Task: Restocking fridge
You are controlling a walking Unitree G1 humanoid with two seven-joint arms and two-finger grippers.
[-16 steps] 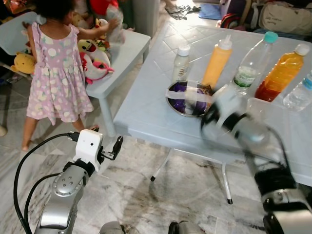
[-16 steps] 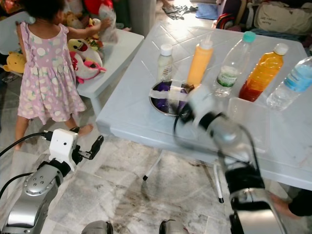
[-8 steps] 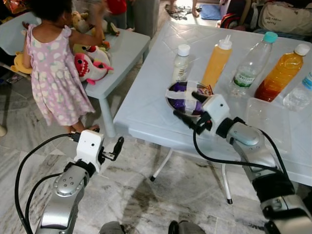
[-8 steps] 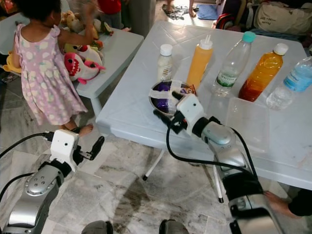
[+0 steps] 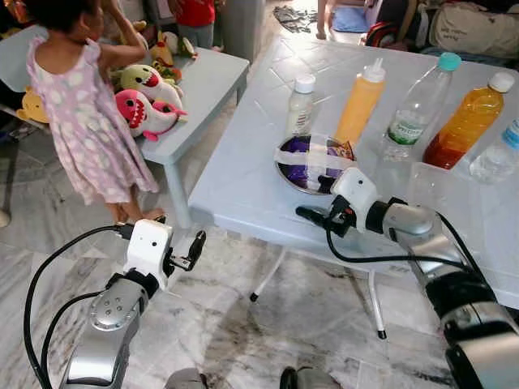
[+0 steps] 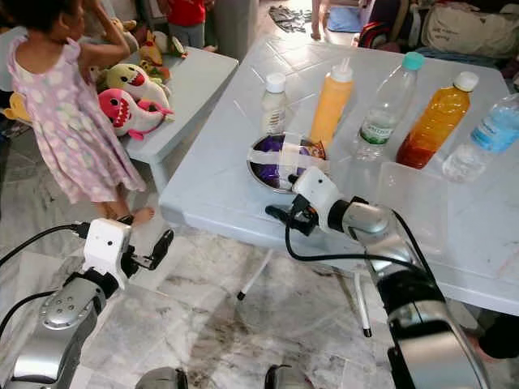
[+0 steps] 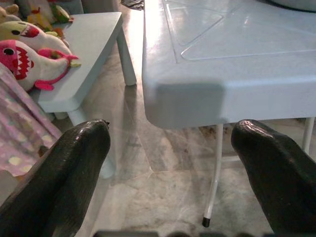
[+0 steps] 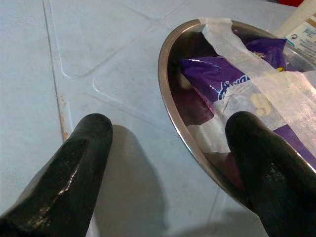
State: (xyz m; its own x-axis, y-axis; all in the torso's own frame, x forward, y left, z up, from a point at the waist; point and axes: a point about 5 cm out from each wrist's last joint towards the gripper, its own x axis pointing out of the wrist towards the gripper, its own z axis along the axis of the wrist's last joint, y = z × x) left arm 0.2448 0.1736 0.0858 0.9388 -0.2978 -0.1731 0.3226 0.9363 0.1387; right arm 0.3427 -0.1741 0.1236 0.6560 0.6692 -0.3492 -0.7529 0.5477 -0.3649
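We hold our right gripper (image 5: 312, 215), jaws apart, at the taped bowl (image 5: 312, 162) mid-frame on the surface (image 5: 243, 182), seemingly reaching; next, close on its rim.

Your right gripper (image 5: 318, 212) has dropped from above the bowl (image 5: 311, 163) to its near rim, fingers spread, one over the rim and one on the table (image 5: 243, 174). The child (image 5: 77, 105) beside the small table (image 5: 207, 81) has raised an arm toward the head.
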